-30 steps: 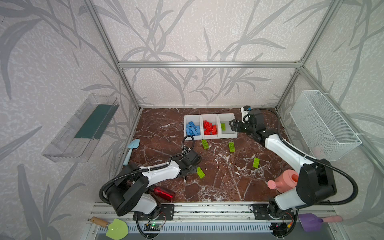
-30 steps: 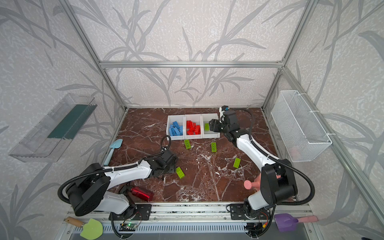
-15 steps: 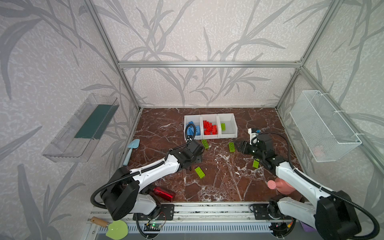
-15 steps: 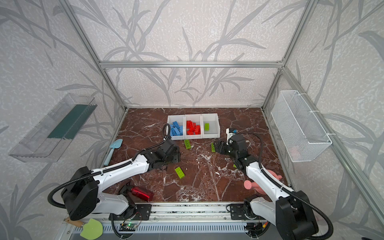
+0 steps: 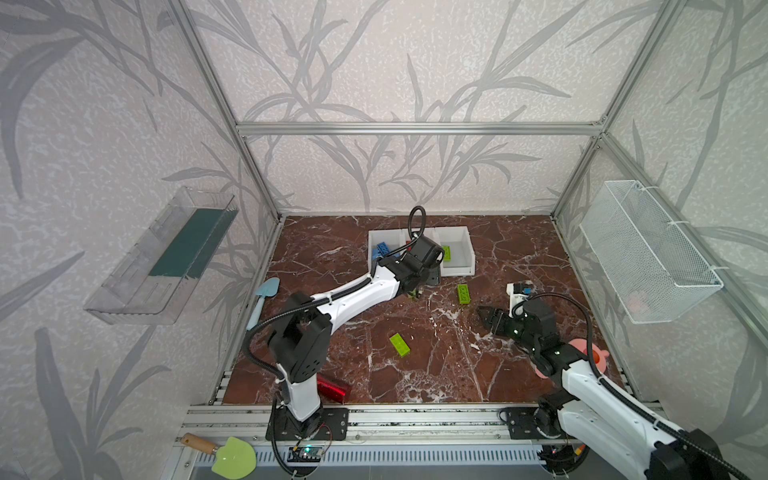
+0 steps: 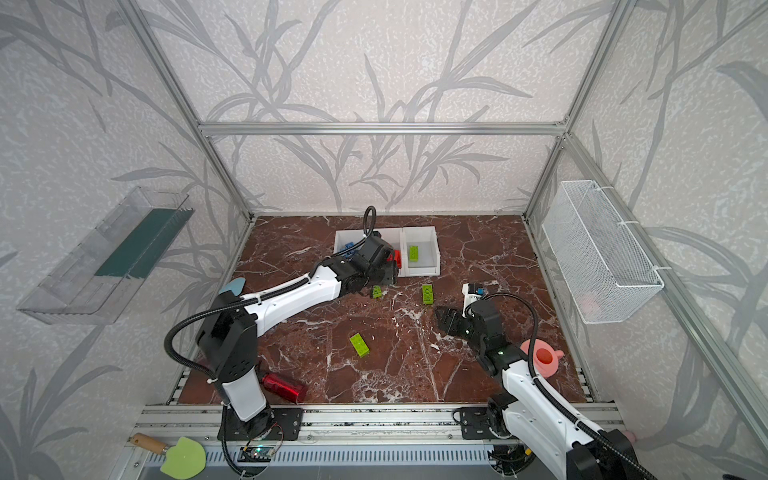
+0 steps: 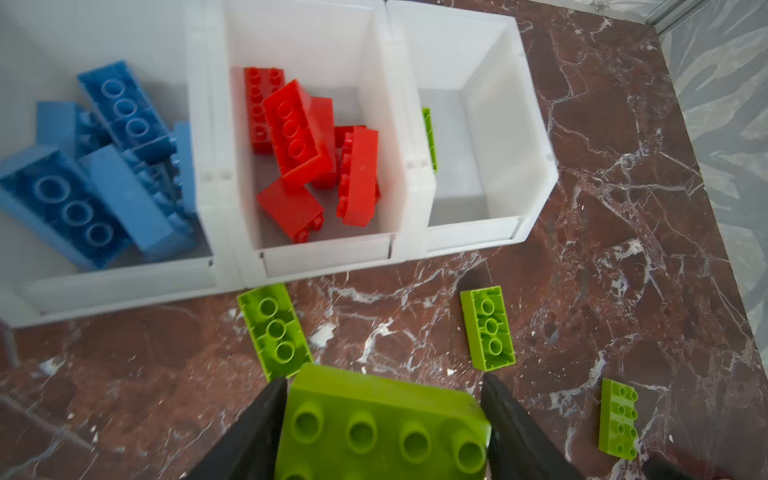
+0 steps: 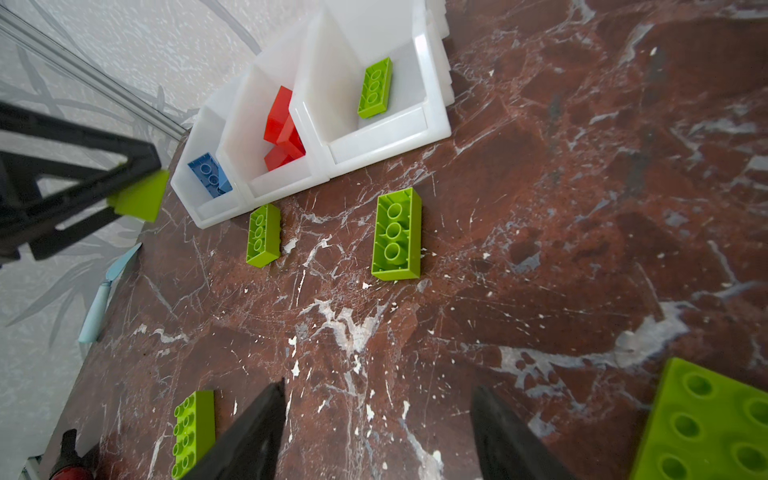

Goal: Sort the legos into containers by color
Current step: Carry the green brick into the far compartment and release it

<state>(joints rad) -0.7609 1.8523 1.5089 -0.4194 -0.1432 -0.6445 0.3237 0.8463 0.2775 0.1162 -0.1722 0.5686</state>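
Bins (image 5: 457,271) at 12 o'clock of table (image 5: 436,365). Blue bricks (image 7: 104,174) and red bricks (image 7: 307,145) binned; none loose in view. One binned green (image 8: 375,88); four loose greens (image 5: 463,293) left on table. Left arm stretched toward 12, left pincer (image 7: 383,378) clamped on held green (image 7: 382,428), near bins' front. Right pincer (image 8: 378,386) at 3 o'clock, low, apart, empty.

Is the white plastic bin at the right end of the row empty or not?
Not empty: the right-end white plastic bin holds one lime green studded brick, nothing else.
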